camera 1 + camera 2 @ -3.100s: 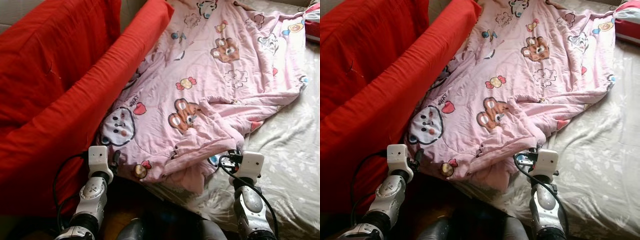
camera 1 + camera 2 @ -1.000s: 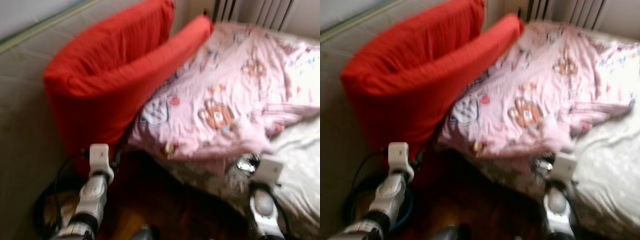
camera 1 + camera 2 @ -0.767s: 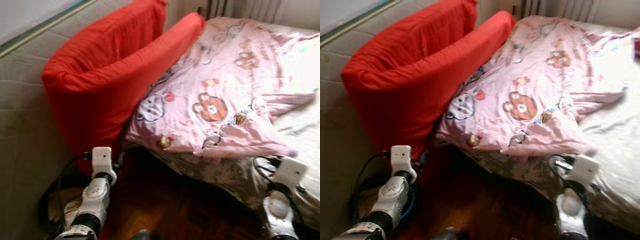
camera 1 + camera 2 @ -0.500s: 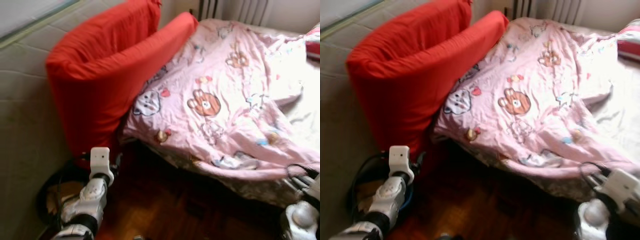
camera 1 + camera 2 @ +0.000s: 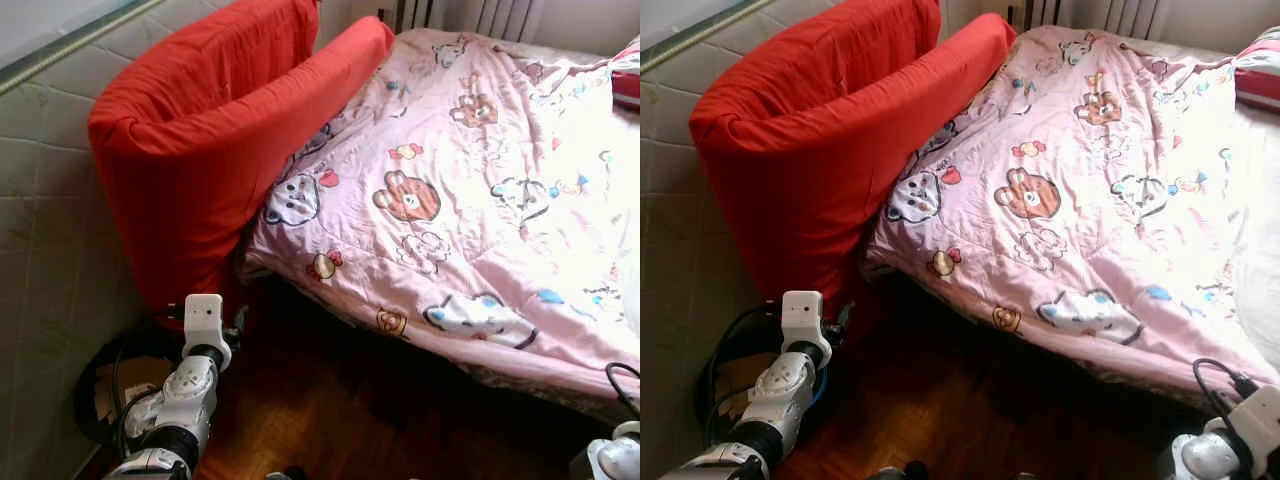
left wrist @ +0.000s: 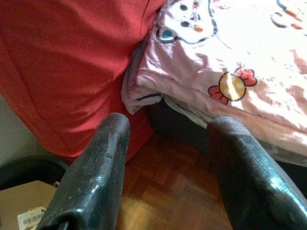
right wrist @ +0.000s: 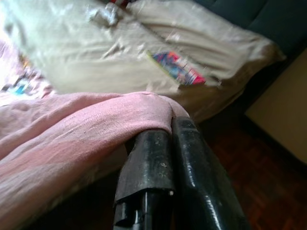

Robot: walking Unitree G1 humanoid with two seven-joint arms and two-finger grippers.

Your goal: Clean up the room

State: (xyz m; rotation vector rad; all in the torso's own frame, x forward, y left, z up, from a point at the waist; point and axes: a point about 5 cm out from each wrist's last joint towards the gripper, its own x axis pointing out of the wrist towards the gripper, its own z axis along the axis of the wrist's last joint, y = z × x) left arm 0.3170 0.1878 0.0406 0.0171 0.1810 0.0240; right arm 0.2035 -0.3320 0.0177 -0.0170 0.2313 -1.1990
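A pink cartoon-print blanket (image 5: 450,200) lies spread over the bed, its near edge hanging toward the floor. My right gripper (image 7: 168,129) is shut on a fold of that blanket (image 7: 72,129) at the bed's near right edge; the right wrist (image 5: 1240,420) shows at the lower right. My left gripper (image 6: 168,127) is open and holds nothing. It hangs low over the wooden floor, beside the blanket's near left corner (image 6: 158,81). A big red cushion (image 5: 200,130) leans along the bed's left side.
A quilted mattress standing on its side closes the left. A black bin with cardboard (image 5: 110,390) sits by my left arm. Dark parquet floor (image 5: 330,410) runs before the bed. A radiator (image 5: 480,15) stands behind it. A colourful packet (image 7: 177,67) lies on the beige sheet (image 7: 96,52).
The right gripper has drawn the bunched blanket corner out to the right, so the blanket now lies flat. The camera has pulled back and turned. The left arm hangs as before.
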